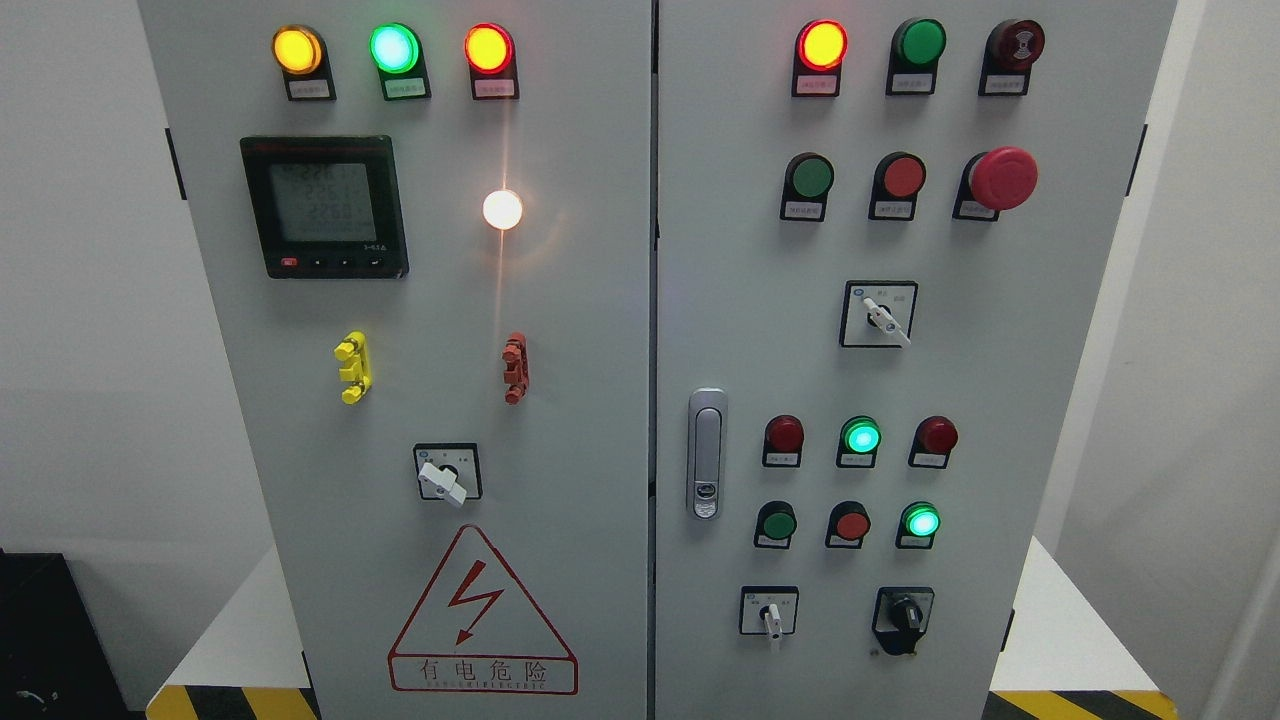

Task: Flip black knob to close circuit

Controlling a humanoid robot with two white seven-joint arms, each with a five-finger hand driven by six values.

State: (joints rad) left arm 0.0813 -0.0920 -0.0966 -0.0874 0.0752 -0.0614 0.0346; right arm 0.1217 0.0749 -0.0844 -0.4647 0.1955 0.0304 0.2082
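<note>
A black rotary knob (903, 618) sits on a black square plate at the lower right of the grey electrical cabinet (600, 420), on its right door. Its handle points roughly straight down. Neither of my hands nor either arm shows anywhere in the head view.
A white-handled selector (770, 615) sits left of the black knob, another (880, 316) higher up, a third (445, 478) on the left door. Lit and unlit push buttons (860, 437), a red mushroom stop button (1002, 178), a door latch (706, 453) and a meter display (323, 205) fill the panel.
</note>
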